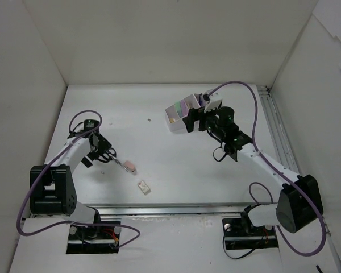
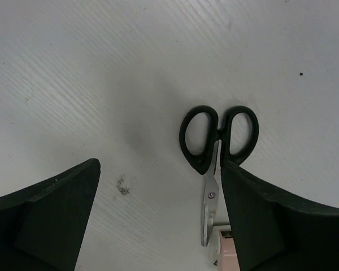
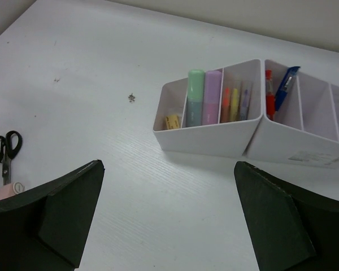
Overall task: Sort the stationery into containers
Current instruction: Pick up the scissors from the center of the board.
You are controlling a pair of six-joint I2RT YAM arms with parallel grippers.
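Top view: one pair of scissors (image 1: 120, 163) lies on the white surface (image 1: 159, 102), tip touching one pink eraser (image 1: 131, 168). One pale eraser (image 1: 144, 187) sits apart, nearer the bases. One desk organizer (image 1: 176, 114) stands at far right, with the right claw (image 1: 190, 121) just beside it. Left claw (image 1: 106, 154) is just beside the scissors' handles.

Left wrist: left claw (image 2: 159, 166) spread wide, holding nothing. The scissors (image 2: 217, 141) have two black loops, and their blade points toward the pink eraser (image 2: 229, 251).

Right wrist: right claw (image 3: 168, 166) wide, holding nothing. The organizer (image 3: 206, 138) holds one green marker (image 3: 196, 96), one lilac marker (image 3: 213, 96), one orange pen (image 3: 226, 104), one yellow pen (image 3: 234, 104), one red pen (image 3: 269, 93) and one blue pen (image 3: 286, 84). One label (image 3: 313, 160), too small to read.
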